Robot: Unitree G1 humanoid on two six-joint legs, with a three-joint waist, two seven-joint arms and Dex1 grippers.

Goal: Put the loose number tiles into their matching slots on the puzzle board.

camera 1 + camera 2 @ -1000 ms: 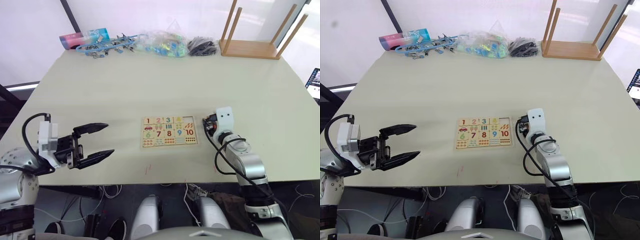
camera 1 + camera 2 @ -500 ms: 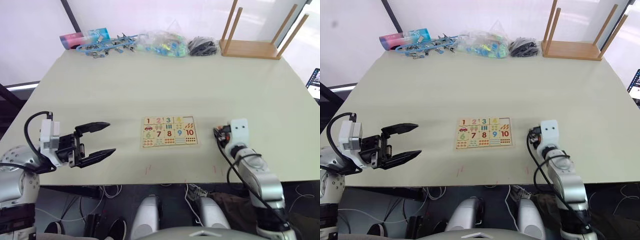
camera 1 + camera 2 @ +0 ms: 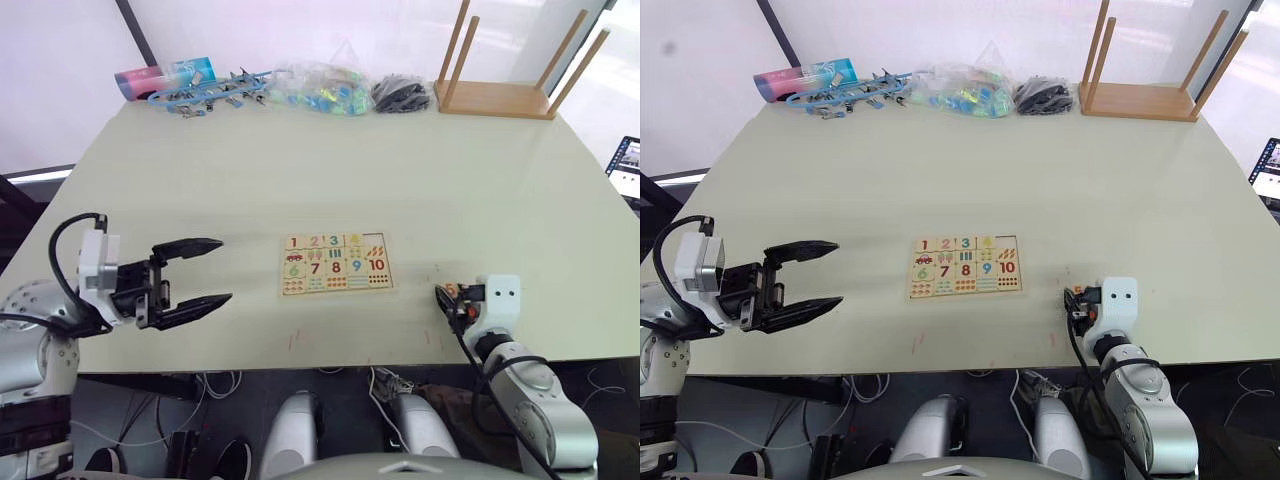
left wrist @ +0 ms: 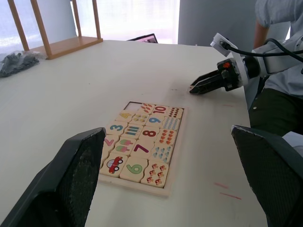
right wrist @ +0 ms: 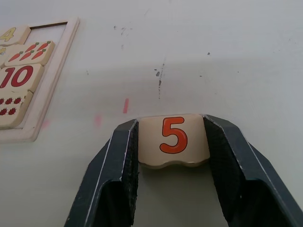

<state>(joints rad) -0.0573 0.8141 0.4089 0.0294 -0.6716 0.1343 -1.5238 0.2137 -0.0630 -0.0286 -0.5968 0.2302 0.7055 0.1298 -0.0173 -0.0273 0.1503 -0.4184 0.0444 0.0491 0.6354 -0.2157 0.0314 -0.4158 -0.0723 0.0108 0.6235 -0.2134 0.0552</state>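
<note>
So, right hand [image 5: 173, 142] clamped on the orange 5 tile [image 5: 173, 139], well right of the puzzle board [image 3: 336, 264], left hand [image 3: 200, 272] spread open, holding nothing

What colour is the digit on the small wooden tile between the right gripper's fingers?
Orange: a 5 on the pale-wood square tile held by the right gripper, clearest in the right wrist view.

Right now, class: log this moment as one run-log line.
right gripper: shut on 5 tile, off puzzle board | left gripper: open, idle | top-row end slot: empty

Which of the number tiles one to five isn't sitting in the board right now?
The orange 5 tile, gripped by the right gripper beside the puzzle board; its corner slot is empty.
</note>
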